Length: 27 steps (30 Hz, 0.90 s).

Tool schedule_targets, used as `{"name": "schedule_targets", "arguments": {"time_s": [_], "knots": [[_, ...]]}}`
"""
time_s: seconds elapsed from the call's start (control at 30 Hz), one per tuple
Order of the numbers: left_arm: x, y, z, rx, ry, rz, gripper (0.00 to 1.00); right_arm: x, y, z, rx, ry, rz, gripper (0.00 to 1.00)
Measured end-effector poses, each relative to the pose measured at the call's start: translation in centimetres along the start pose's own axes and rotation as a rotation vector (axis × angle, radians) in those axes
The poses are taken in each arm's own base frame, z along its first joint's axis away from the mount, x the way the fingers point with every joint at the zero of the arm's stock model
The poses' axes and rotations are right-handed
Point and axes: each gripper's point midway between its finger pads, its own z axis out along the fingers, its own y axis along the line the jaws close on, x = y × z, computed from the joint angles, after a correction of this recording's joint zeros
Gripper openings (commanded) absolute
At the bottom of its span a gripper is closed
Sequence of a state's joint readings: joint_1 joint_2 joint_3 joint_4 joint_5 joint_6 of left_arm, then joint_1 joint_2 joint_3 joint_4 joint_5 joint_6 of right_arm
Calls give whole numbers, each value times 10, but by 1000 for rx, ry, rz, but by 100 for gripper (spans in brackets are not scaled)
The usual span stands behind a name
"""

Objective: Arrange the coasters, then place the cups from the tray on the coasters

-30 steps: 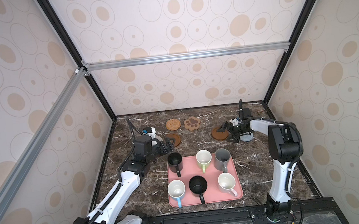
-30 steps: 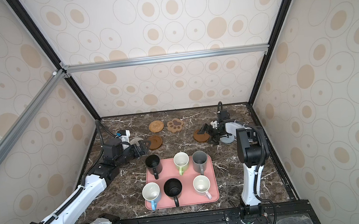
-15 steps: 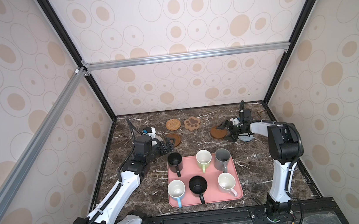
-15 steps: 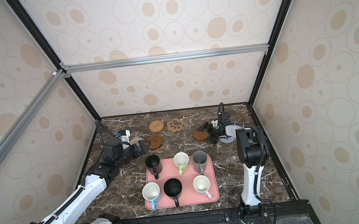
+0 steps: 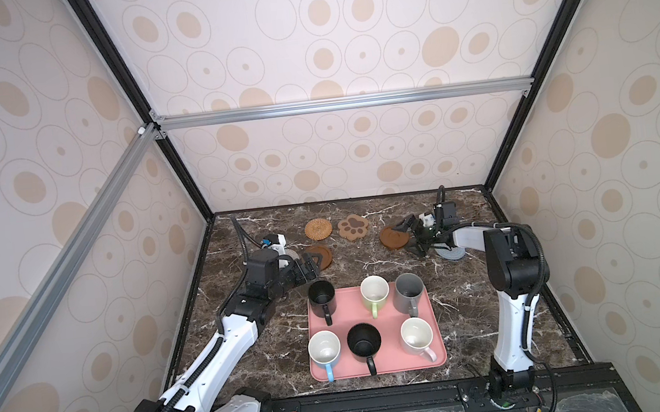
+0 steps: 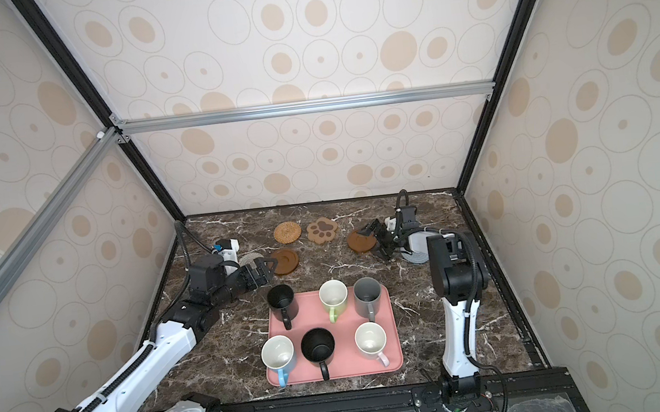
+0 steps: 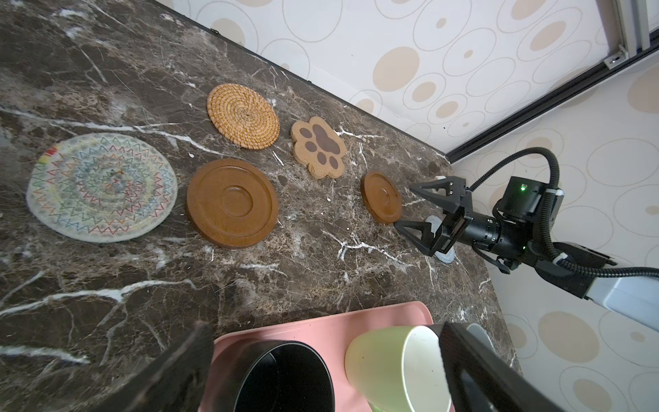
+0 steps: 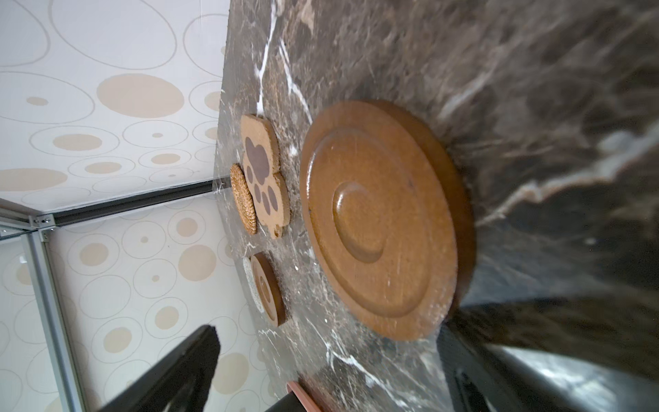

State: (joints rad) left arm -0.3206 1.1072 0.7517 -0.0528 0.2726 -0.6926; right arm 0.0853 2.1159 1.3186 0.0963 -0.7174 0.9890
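Sliding a little nearer the paw mat [image 5: 353, 228] over the last second, the right-hand wooden coaster [image 7: 381, 197] lies flat at the tips of the right gripper [image 7: 404, 205], which is wide open and empty. The left gripper [image 5: 313, 270] hovers open too. All six cups [image 5: 375, 290] wait on the tray [image 5: 436, 354], so arranging looks unfinished.
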Motion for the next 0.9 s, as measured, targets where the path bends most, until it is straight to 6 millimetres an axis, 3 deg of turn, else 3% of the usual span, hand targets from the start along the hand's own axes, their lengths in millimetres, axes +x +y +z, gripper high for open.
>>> {"name": "schedule_targets", "arguments": {"time_s": [0.2, 0.63, 0.9], "knots": [[3, 2, 1, -4, 5, -1, 100, 2, 6, 7, -13, -10, 11, 100], [5, 4, 1, -5, 6, -3, 100, 26, 14, 21, -19, 48, -17, 100], [5, 4, 1, -4, 6, -3, 100, 24, 22, 34, -47, 65, -24, 100]]}}
